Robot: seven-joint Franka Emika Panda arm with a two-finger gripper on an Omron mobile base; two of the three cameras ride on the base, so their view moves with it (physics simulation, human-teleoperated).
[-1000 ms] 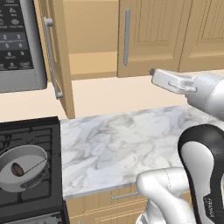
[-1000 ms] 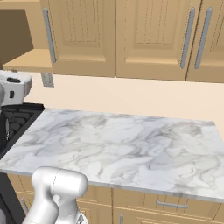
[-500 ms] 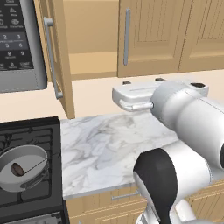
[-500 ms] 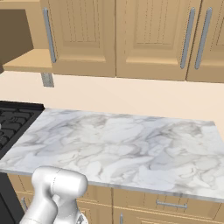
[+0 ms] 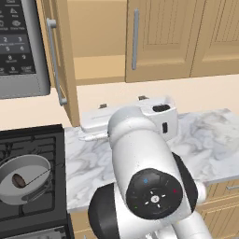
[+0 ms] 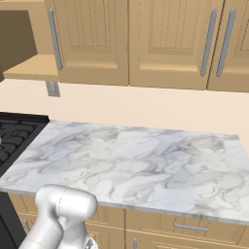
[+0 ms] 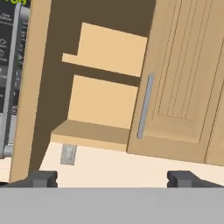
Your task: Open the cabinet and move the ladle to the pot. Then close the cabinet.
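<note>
I judge the ladle (image 5: 29, 178) transfer done: its thin wire handle and small brown bowl lie inside the shallow grey metal pot (image 5: 23, 178) on the stove, left of the marble tabletop (image 5: 93, 158). The gripper (image 7: 113, 178) is released, facing the light wood panelled cabinet (image 7: 175, 74), whose left door (image 5: 58, 56) stands open above the pot; next I must push that door, with its silver bar handle, shut

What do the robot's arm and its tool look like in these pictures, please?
The arm is glossy white with rounded links and black joints; one black round cap bears small blue, red, green and white marks. The tool ends in two small dark grey, blocky finger tips.
</note>
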